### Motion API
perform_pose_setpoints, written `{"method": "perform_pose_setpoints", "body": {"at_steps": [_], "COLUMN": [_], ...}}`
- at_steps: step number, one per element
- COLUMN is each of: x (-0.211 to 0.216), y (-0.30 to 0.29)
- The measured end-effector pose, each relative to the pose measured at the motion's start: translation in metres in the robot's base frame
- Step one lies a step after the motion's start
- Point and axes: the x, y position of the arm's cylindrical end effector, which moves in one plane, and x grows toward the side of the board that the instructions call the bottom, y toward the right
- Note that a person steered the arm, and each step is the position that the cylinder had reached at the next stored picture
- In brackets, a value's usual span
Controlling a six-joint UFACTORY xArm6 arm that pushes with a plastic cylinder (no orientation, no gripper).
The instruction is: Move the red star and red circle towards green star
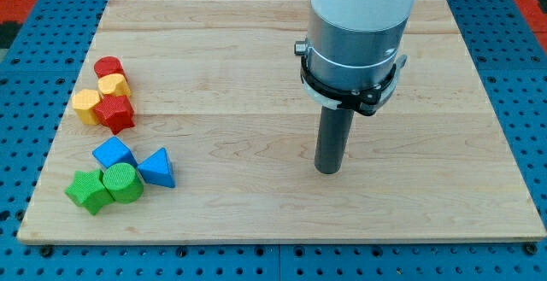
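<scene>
The red star (115, 113) lies at the view's left on the wooden board (256, 204). The red circle (108, 67) sits just above it, with a yellow block (114, 85) between them. The green star (88, 190) lies at the lower left, touching a green circle (123, 183). My tip (327, 169) rests on the board right of centre, far to the right of all the blocks and touching none.
A yellow heart-like block (86, 106) touches the red star's far side. A blue cube-like block (114, 154) and a blue triangle (157, 167) lie between the red group and the green blocks. A blue pegboard surface (521, 76) surrounds the board.
</scene>
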Motion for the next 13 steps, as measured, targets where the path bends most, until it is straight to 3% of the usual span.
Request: {"method": "perform_pose_setpoints", "body": {"at_steps": [13], "x": [-0.018], "y": [-0.007]}}
